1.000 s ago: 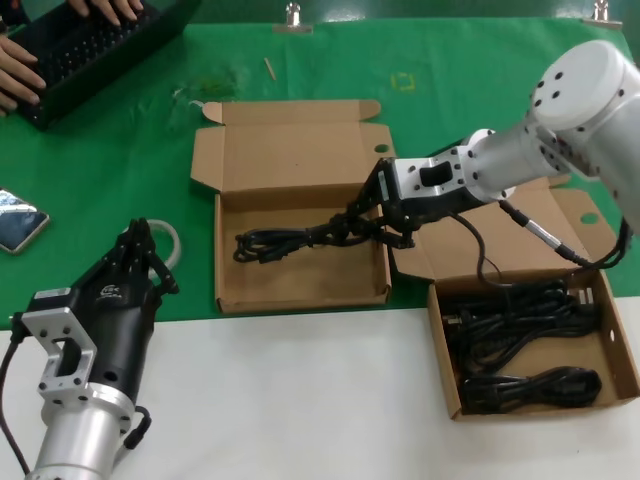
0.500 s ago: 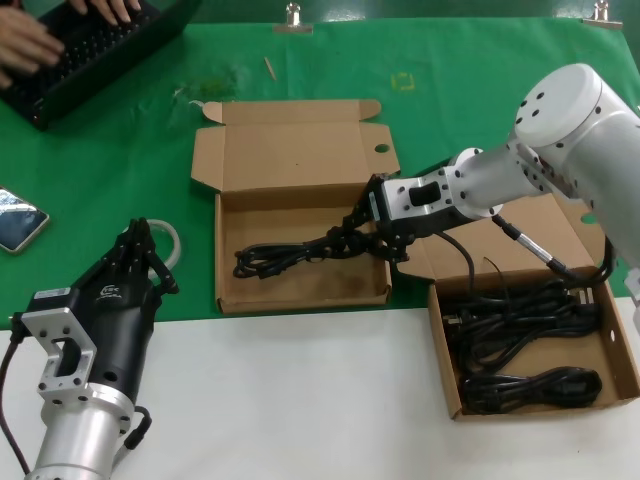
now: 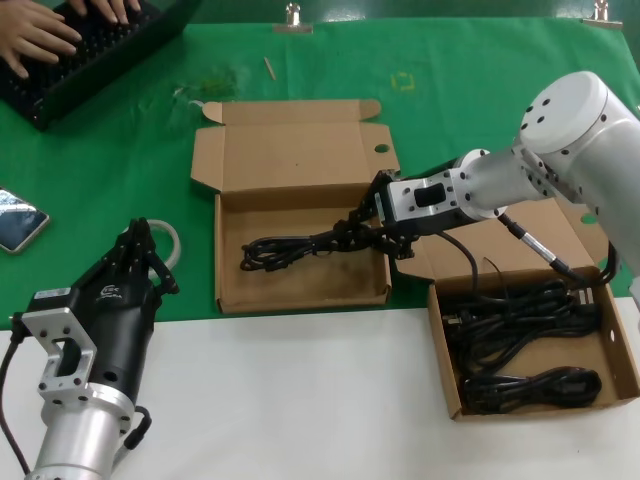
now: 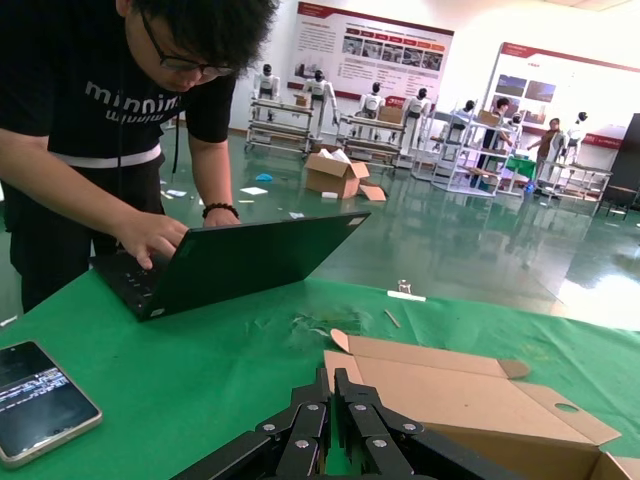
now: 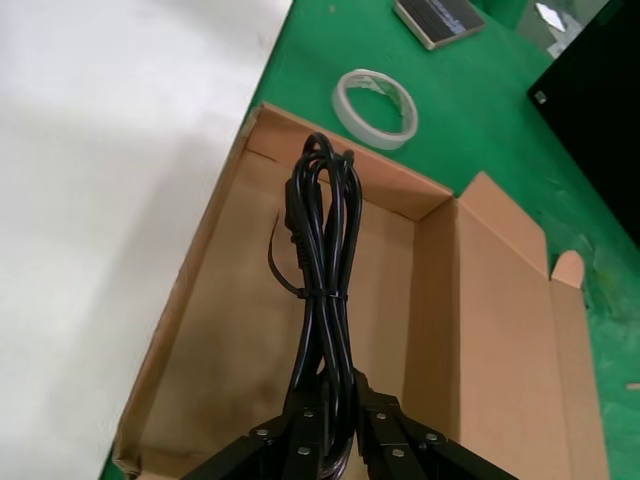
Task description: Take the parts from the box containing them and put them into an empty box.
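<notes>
Black cable bundle [image 3: 300,246] | right claw [image 3: 372,228] clamped on it | over left box [image 3: 232,292] | shirt reads "minnim"

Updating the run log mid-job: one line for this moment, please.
right end effector: shut on cable bundle over left box | right box: bundles remain | left end effector: parked near tape roll
</notes>
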Tool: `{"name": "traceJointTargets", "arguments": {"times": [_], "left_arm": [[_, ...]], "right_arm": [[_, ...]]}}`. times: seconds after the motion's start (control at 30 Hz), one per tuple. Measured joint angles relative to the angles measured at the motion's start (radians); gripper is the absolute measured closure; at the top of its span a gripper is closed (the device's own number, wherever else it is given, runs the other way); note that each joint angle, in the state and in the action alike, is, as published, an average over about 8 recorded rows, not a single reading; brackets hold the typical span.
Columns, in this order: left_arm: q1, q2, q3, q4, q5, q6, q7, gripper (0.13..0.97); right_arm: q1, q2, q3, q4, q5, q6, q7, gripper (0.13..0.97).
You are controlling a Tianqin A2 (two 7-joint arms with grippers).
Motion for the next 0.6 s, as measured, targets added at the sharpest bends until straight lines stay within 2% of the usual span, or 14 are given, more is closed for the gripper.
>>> {"name": "traceJointTargets", "arguments": {"times": [0.27, 0.6], "left_arm": [[0.000, 0.000, 0.000, 0.000, 0.000, 0.000, 0.000, 0.941], [0.000, 0.000, 0.000, 0.000, 0.000, 0.000, 0.000, 0.941]], "right_arm": [[-0.016, 0.007, 0.009, 0.027, 0.006, 0.014, 0.000, 0.902], [-0.044, 0.023, 0.010, 0.093, 0.007, 0.014, 0.026, 0.802]]}}
